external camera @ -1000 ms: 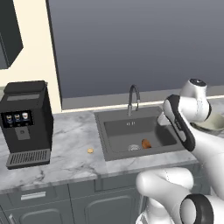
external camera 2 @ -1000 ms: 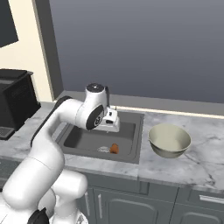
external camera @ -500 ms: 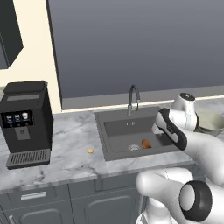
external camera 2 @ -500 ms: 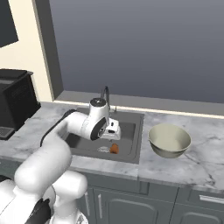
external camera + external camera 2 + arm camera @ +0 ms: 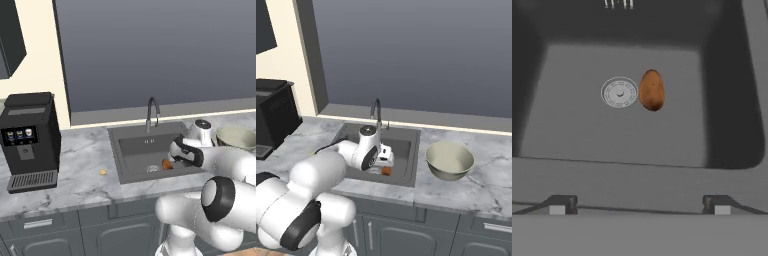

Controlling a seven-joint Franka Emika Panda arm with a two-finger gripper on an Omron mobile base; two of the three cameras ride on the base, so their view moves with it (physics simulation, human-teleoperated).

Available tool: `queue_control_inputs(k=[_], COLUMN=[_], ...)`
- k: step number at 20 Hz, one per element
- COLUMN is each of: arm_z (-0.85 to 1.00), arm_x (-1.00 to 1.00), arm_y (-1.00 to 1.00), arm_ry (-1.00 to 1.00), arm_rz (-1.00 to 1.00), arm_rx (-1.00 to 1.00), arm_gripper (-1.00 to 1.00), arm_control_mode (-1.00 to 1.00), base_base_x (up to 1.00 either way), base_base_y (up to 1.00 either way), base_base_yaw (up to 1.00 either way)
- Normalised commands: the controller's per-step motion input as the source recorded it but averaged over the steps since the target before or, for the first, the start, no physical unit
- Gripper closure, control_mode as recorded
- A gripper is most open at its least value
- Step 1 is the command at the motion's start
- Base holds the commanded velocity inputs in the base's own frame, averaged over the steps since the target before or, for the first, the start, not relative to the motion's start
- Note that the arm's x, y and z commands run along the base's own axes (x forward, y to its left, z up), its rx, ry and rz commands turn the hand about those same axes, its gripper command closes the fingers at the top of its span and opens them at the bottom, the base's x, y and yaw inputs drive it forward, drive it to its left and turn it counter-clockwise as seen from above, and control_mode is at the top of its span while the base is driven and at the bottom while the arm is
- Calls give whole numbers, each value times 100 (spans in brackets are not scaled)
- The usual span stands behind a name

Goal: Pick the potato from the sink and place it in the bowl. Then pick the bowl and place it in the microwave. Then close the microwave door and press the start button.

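Note:
The potato (image 5: 651,90), a small orange-brown oval, lies on the floor of the dark grey sink (image 5: 572,125), just right of the round drain (image 5: 619,92). My gripper (image 5: 639,206) hangs open over the near part of the basin, its fingertips (image 5: 562,205) wide apart with nothing between them. From the base, the gripper (image 5: 176,148) is still high over the sink (image 5: 135,147), above and right of the potato (image 5: 167,164). The cream bowl (image 5: 450,160) stands upright on the counter right of the sink (image 5: 406,142). The microwave and its door are out of view.
A curved faucet (image 5: 152,109) rises behind the basin. A black coffee machine (image 5: 30,135) stands on the marble counter at the left, with a tiny pale-yellow bit (image 5: 103,172) between it and the sink. A dark window spans the back wall.
My arm has lowered over the sink, with the hand still well above the potato. The jaws have stayed open. Potato and bowl have not moved.

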Motion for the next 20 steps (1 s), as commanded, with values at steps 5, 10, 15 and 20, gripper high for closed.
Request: queue_control_inputs(k=[5,10,15,20], arm_z=[-31,-19,-26,-47], arm_x=[45,31,38,42], arm_y=[2,0,0,0], arm_ry=[0,0,3,13], arm_rz=[0,0,0,0], arm_rx=[-1,0,0,2], arm_gripper=[-100,-100,-100,-100], arm_control_mode=[-100,-100,-100,-100], base_base_x=[0,0,0,0], base_base_y=[0,0,0,0], base_base_yaw=[0,0,0,0])
